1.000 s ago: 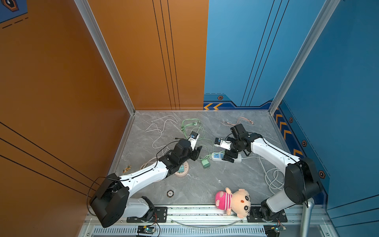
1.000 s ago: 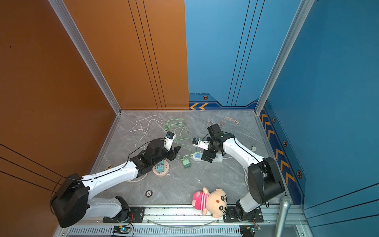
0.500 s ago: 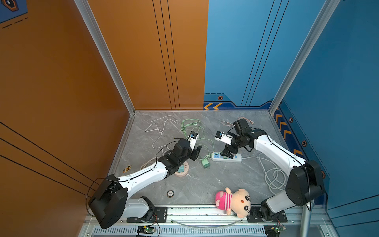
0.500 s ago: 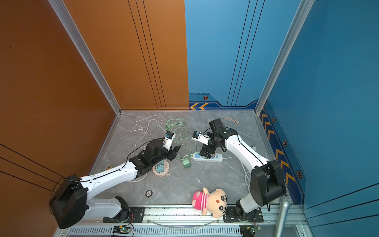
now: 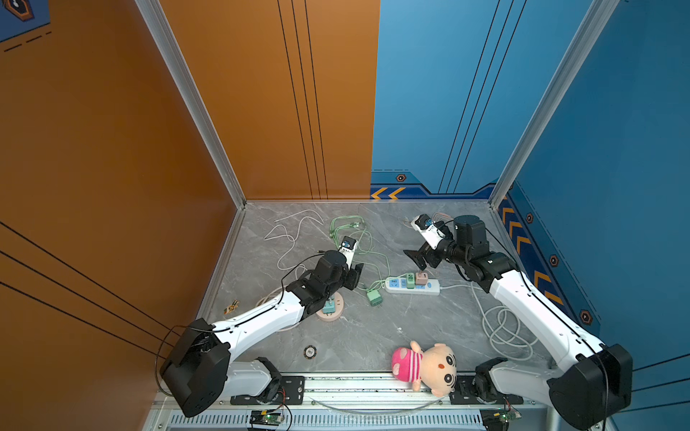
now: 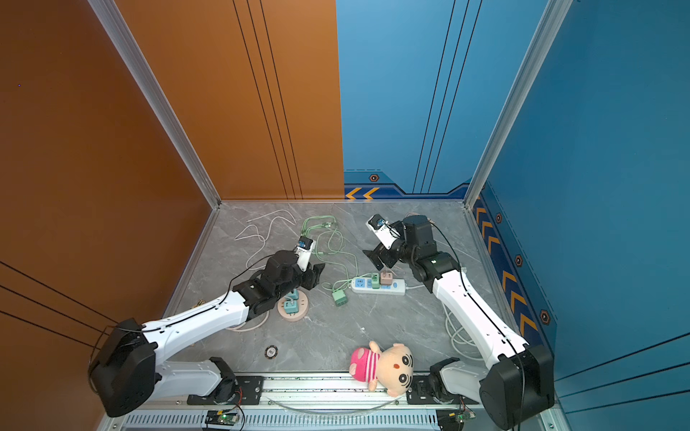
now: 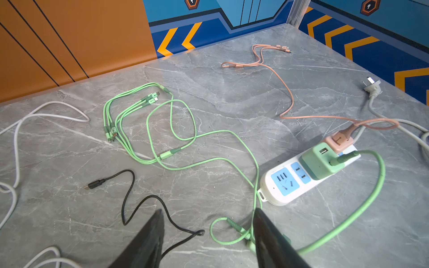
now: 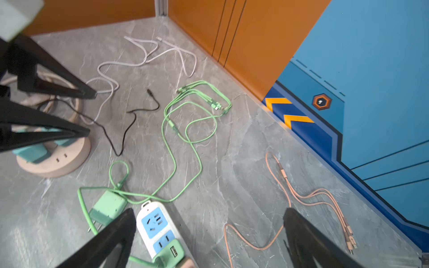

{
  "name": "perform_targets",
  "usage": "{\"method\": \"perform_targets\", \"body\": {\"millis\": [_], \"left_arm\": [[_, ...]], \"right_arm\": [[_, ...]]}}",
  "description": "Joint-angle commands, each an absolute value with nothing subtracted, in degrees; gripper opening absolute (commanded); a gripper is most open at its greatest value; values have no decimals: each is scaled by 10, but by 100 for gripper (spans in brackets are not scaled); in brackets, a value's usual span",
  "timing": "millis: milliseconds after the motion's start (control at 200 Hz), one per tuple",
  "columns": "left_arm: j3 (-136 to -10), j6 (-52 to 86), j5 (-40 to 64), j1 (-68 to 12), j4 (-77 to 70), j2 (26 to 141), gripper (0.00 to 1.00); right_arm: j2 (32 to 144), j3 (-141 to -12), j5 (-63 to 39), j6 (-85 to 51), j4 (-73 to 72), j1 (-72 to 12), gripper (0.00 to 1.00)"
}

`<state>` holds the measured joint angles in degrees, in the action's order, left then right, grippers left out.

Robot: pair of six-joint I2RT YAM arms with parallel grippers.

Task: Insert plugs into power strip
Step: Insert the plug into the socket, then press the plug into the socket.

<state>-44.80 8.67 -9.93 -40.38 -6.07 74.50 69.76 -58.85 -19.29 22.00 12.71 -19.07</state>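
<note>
The white power strip (image 5: 399, 285) (image 6: 360, 285) (image 7: 285, 183) (image 8: 153, 222) lies mid-floor. A mint green plug (image 5: 410, 280) (image 7: 318, 162) and a pale pink plug (image 5: 422, 278) (image 7: 340, 142) stand in it. Another mint green plug (image 5: 374, 297) (image 6: 339, 297) (image 8: 106, 207) lies loose beside the strip's end. Two teal plugs (image 6: 290, 303) (image 8: 34, 152) stand in a round pinkish socket base (image 5: 328, 317) under my left arm. My left gripper (image 5: 356, 276) (image 7: 208, 212) is open and empty, just left of the loose plug. My right gripper (image 5: 415, 260) (image 8: 209, 211) hangs wide open above the strip.
Green cables (image 5: 351, 231), a black cable (image 7: 130, 192), a white cable (image 8: 139, 60) and a pink cable (image 8: 301, 197) are strewn over the floor. The strip's thick white cord (image 5: 504, 328) coils at the right. A plush doll (image 5: 425, 367) lies at the front edge, beside a small disc (image 5: 309, 351).
My right gripper has lifted up and back from the power strip, leaving the pink plug standing in it. The left arm has hardly moved.
</note>
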Motion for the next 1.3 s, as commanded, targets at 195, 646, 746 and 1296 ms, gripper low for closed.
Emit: {"method": "perform_targets", "body": {"millis": [195, 646, 746, 1296], "left_arm": [[-512, 87, -84, -399, -20, 786, 59], [-772, 122, 79, -437, 92, 1024, 34], [-817, 143, 95, -451, 97, 1077, 25], [-873, 171, 166, -473, 138, 1162, 9]], "right_arm": [[684, -523, -335, 1, -66, -136, 100], [774, -516, -507, -218, -236, -68, 100], [788, -492, -507, -285, -326, -40, 95], [749, -549, -348, -163, -20, -5, 55]]}}
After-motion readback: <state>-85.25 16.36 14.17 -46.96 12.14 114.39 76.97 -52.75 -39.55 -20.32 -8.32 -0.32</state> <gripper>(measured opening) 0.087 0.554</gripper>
